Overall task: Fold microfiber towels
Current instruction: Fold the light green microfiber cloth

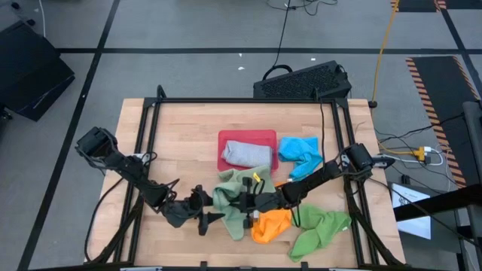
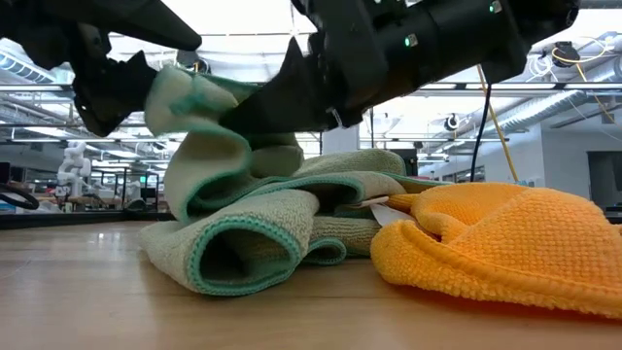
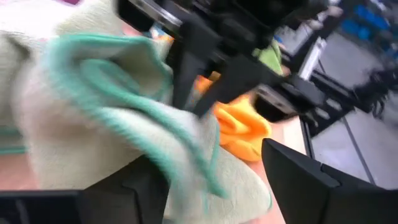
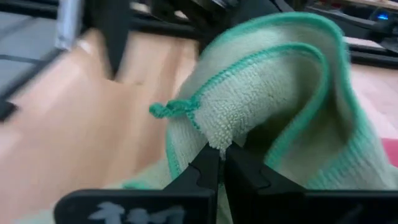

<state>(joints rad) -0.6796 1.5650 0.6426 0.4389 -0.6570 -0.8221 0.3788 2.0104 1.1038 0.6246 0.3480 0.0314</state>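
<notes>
High view: sage towel lies bunched mid-worktop, front of red tray, orange towel just beside it. My right end effector is pressed together, pinching a raised sage fold. Left end effector w/ fingers spread at the towel's other side, gripping nothing I can see.

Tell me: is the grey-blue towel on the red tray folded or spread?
Folded: the grey-blue towel lies as a compact bundle inside the red tray.

No text, label, brand, number or sign can be read anywhere
</notes>
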